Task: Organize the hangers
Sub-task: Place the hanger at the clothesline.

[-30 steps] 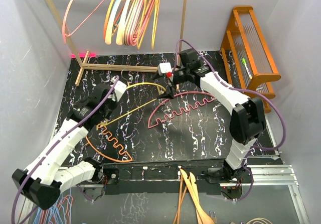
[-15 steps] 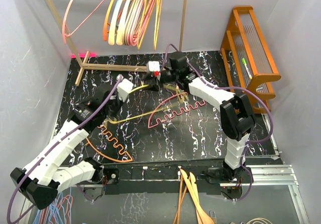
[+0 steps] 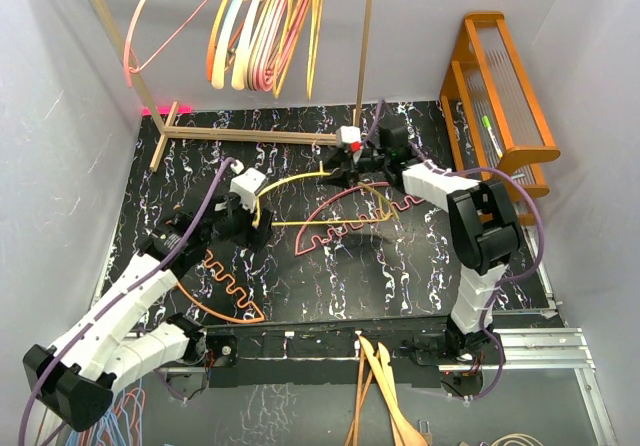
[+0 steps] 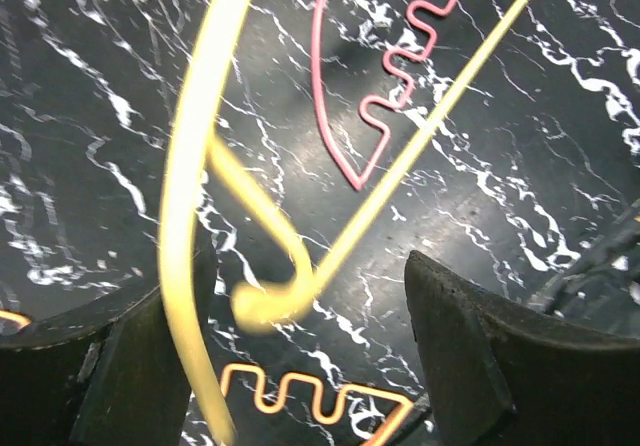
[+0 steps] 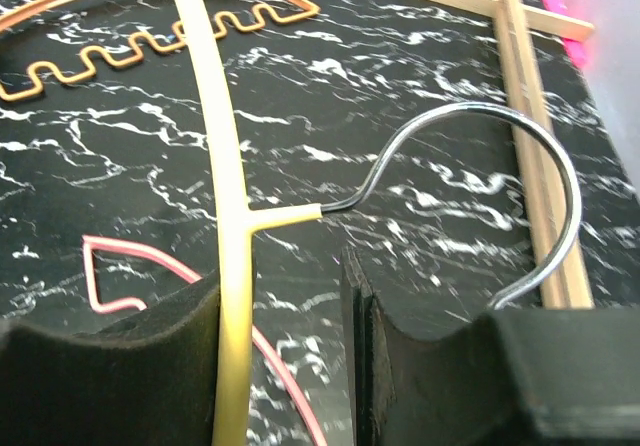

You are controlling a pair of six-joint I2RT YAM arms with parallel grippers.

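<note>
Left hanger (image 3: 228, 284) and centre hanger (image 3: 335, 232) lie on the worktop (image 3: 400, 266); rack hangers (image 3: 260, 36) hang behind; shelf (image 3: 515, 153) stands right.

You are looking down on an evenly lit scene: soft white light, bright pale walls (image 3: 60, 166), and only faint shadows on the black marbled desk (image 3: 330, 266). A hot pink glow (image 3: 165, 109) bleeds at its far left corner.

In the left wrist view, the yellow hanger (image 4: 190, 166) near the lens is smeared and overexposed, possibly from motion. The fingers (image 4: 480, 356) of the left tool (image 4: 305, 296) are dark, soft shapes.

In the right wrist view, the steel hook (image 5: 540, 166) carries bright glints. The desk looks sharp, and the pads (image 5: 110, 366) of the right tool (image 5: 285, 296) sink into near-black shadow.
</note>
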